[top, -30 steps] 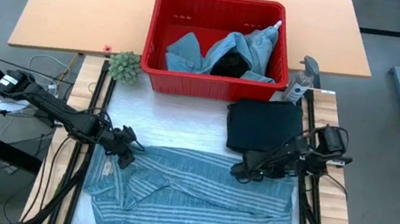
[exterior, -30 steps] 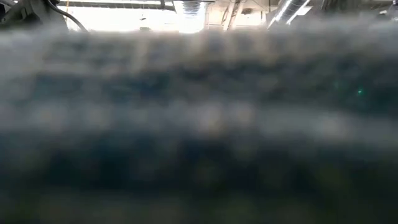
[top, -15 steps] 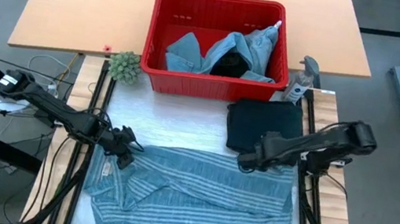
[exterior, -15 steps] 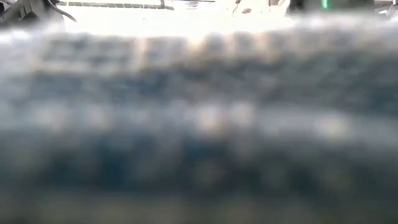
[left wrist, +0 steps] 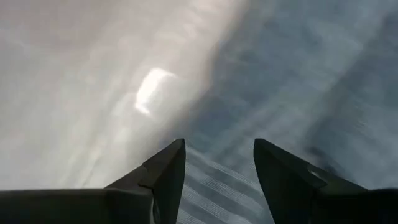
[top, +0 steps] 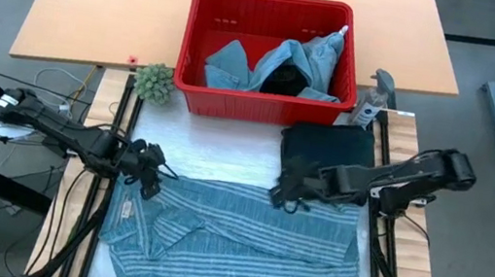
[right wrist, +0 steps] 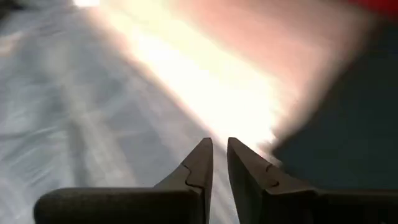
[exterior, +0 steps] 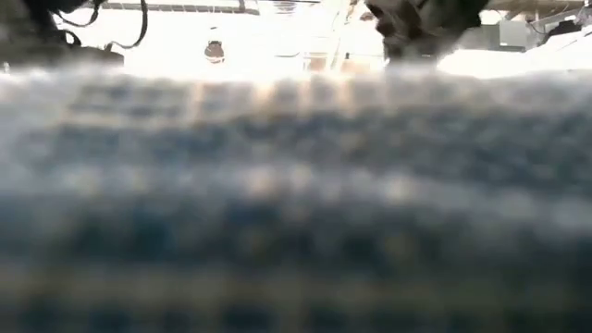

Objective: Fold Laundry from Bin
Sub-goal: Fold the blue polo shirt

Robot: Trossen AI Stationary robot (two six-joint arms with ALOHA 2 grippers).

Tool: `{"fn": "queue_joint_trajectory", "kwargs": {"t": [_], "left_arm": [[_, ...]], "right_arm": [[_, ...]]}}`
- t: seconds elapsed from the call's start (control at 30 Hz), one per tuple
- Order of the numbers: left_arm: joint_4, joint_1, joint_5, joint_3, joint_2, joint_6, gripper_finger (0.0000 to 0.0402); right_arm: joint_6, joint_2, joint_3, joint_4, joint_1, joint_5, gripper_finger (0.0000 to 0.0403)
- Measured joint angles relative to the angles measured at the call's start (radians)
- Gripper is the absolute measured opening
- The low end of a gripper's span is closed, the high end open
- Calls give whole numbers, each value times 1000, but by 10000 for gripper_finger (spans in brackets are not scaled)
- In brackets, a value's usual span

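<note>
A blue-grey striped cloth (top: 241, 246) lies spread flat on the near part of the white table; its blur fills the low view (exterior: 296, 185). My left gripper (top: 152, 171) hovers open over the cloth's far left corner, with stripes showing between its fingers (left wrist: 217, 162). Near the middle of the cloth's far edge, my right gripper (top: 280, 198) hangs with only a narrow gap between its fingers (right wrist: 219, 155) and nothing in it. A folded black garment (top: 328, 156) lies flat beside it. The red bin (top: 186, 41) holds light blue denim (top: 313, 65) and a dark piece (top: 283, 77).
A small green plant (top: 154, 81) stands at the bin's left near corner. A spray bottle (top: 371, 103) stands at its right near corner. Behind the bin lies a bare wooden tabletop (top: 111, 0). White table surface (top: 226, 150) shows between the bin and the cloth.
My right gripper has lifted off the striped cloth's far right part, swung toward the table's left and tipped from pointing down to a slant. My left gripper has risen a little over the cloth's far left corner. The cloth stays flat.
</note>
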Motion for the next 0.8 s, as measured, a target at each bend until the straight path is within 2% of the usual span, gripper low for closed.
{"fn": "queue_joint_trajectory", "kwargs": {"t": [0.13,0.2,0.33,0.47,0.53,0.63,0.8], "left_arm": [[25,-25,216,104,-16,242,179],[-6,-53,274,168,-14,297,176],[-78,-117,297,267,-9,299,176],[-133,-193,305,304,-9,245,187],[-173,-226,303,306,-9,194,191],[-197,-262,297,308,-9,132,192],[-232,-300,284,308,-9,74,193]], "right_arm": [[-372,122,0,355,34,-144,73],[-490,187,28,463,42,-191,74],[-607,310,167,458,24,-263,93],[-795,444,328,428,6,-307,132],[-858,502,398,425,-10,-371,156],[-881,588,506,413,-49,-465,190],[-912,760,690,388,-84,-528,223]]}}
